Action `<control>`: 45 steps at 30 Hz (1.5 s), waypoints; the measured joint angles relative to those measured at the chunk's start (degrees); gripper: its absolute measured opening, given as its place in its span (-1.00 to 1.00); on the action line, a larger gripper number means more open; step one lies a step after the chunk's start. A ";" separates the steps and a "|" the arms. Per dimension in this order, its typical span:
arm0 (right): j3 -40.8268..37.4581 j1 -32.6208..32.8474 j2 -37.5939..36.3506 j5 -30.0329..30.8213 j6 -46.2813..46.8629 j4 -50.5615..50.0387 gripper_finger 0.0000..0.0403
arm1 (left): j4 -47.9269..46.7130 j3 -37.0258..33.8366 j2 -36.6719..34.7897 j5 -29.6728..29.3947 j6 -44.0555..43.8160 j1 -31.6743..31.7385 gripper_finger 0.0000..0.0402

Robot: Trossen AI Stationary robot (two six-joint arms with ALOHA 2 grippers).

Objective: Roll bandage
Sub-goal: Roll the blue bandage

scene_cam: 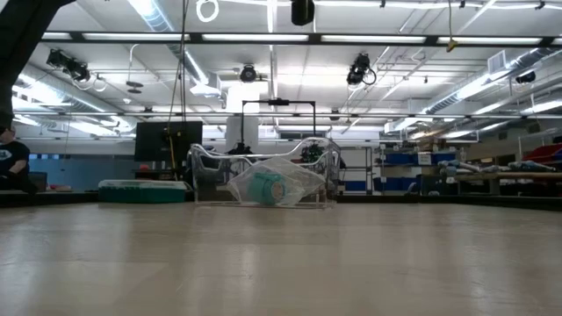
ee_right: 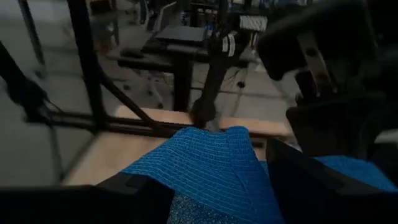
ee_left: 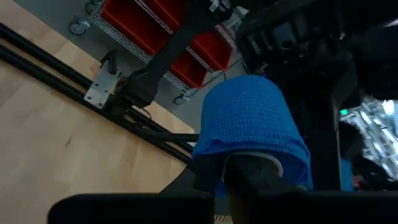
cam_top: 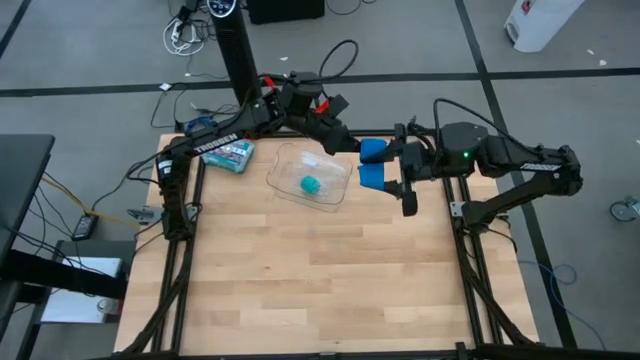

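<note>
Left gripper (cam_top: 352, 146) jaws clamp the blue bandage (cam_top: 372, 150) above the surface's far right. Right gripper (cam_top: 395, 170) jaws wide, bandage between them.

My left arm reaches from the worktop's far-left corner along the far edge toward the middle, elbow raised. My left tool (cam_top: 352, 147) sits above the far edge, right of centre, fingers pinched nearly together on the bandage (cam_top: 373, 151). My right arm comes in from the right edge, forearm level. My right tool (cam_top: 392, 172) faces the left one, close by, fingers spread wide around the bandage.
</note>
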 joint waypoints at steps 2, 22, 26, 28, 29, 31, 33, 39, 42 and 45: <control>-0.02 1.77 0.05 3.24 -7.27 0.07 0.20 | 0.10 0.06 -0.10 0.92 -0.39 0.14 -0.87; -0.09 10.47 0.69 30.87 -39.35 0.55 0.08 | 0.08 0.19 -0.17 7.66 -10.65 2.62 -0.87; -0.09 11.61 0.64 32.88 -31.62 2.52 0.06 | 0.05 0.19 -0.17 8.18 -10.59 2.75 -0.87; -0.09 12.91 0.16 36.22 -23.04 2.25 0.04 | 0.50 0.19 -0.17 8.20 -10.25 2.85 -0.87; -0.09 13.58 -0.33 37.03 -18.50 1.19 0.04 | 0.69 0.24 -0.18 8.22 -9.91 2.88 -0.87; -0.06 14.63 -1.32 37.35 -9.66 -1.59 0.02 | 1.79 0.31 -0.31 8.11 -9.26 2.88 -0.87; -0.02 15.26 -1.89 37.34 -1.66 -4.73 0.01 | 2.69 0.33 -0.41 8.05 -9.25 2.88 -0.87; -0.02 15.57 -1.76 35.03 13.91 -13.82 -0.06 | 3.51 0.33 -0.63 7.98 -9.17 2.86 -0.87; -0.02 14.86 -0.18 35.20 15.07 -13.56 -0.07 | 4.62 0.33 -0.63 7.81 -9.14 2.68 -0.87; 0.00 13.26 1.14 35.40 14.86 -11.59 -0.10 | 4.75 0.33 -0.65 7.61 -9.14 2.68 -0.87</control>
